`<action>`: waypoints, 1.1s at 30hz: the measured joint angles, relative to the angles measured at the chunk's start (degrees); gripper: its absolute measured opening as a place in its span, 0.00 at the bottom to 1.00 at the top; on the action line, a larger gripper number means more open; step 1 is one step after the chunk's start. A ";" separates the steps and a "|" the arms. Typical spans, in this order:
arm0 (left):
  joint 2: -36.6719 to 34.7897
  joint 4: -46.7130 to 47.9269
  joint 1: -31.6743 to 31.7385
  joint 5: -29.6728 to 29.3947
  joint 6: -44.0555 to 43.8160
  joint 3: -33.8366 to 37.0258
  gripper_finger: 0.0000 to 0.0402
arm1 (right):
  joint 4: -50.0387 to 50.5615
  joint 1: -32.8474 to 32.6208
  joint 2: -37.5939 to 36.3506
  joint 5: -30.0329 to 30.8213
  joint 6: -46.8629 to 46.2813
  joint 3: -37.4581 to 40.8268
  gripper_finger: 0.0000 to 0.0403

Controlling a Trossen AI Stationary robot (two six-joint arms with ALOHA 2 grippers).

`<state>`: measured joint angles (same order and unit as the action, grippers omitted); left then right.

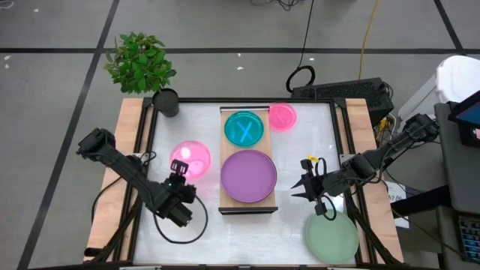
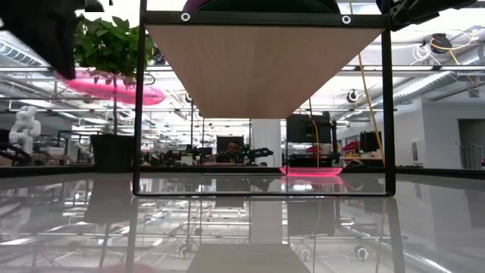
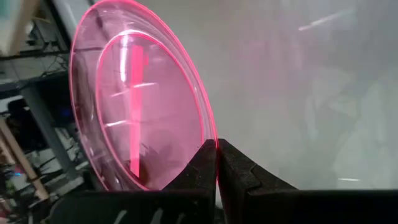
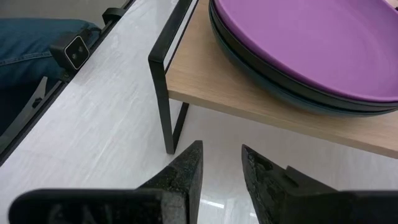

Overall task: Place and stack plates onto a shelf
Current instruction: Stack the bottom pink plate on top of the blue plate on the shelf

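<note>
left gripper (image 1: 181,174) pinches the rim of a translucent pink plate (image 1: 190,159), held off the table just left of the shelf (image 1: 247,201), not yet on it. right gripper (image 1: 303,185) hovers just right of the shelf, fingers narrowly apart, holding nothing. on the shelf: purple plate (image 1: 248,175) topping a stack with darker plates under it per right wrist view, plus a cyan plate (image 1: 244,128) at the far end. left to do: small pink plate (image 1: 282,116) on the table beside the far end, sage-green plate (image 1: 331,236) at the near right of the table. roughly halfway, judging by this
</note>
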<state>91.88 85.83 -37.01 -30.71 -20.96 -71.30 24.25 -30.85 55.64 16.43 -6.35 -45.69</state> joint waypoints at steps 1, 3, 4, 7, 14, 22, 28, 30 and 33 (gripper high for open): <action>-0.02 0.76 0.55 -0.46 0.89 -0.87 0.01 | 0.00 -0.01 -0.01 0.00 0.00 0.00 0.23; -0.02 1.62 1.72 -1.09 3.36 -2.42 0.01 | 0.00 -0.02 -0.02 0.00 0.00 0.00 0.23; -0.02 1.72 2.38 -1.26 4.71 -3.18 0.01 | 0.00 0.00 -0.01 0.00 0.00 0.00 0.23; -0.02 1.62 4.43 -2.41 8.43 -5.46 0.01 | 0.00 0.00 -0.01 0.00 0.01 0.01 0.23; -0.02 2.45 8.75 -4.63 15.69 -10.71 0.01 | 0.00 -0.01 -0.02 -0.02 0.59 0.00 0.23; -0.09 3.07 13.17 -6.44 23.67 -15.58 0.01 | 0.00 -0.01 -0.02 -0.02 0.61 0.00 0.23; -0.09 0.86 16.37 -8.19 31.05 -17.13 0.01 | 0.00 0.00 -0.02 0.00 0.61 0.00 0.23; -0.09 -0.43 17.58 -8.33 33.85 -17.44 0.01 | -0.02 -0.01 -0.02 -0.01 0.63 0.00 0.23; -0.09 -3.14 19.60 -8.34 38.27 -17.52 0.01 | 0.00 -0.01 -0.02 -0.01 1.06 0.00 0.23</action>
<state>91.79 82.68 -17.41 -39.05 17.31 -88.82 24.25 -30.86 55.61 16.41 -5.29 -45.69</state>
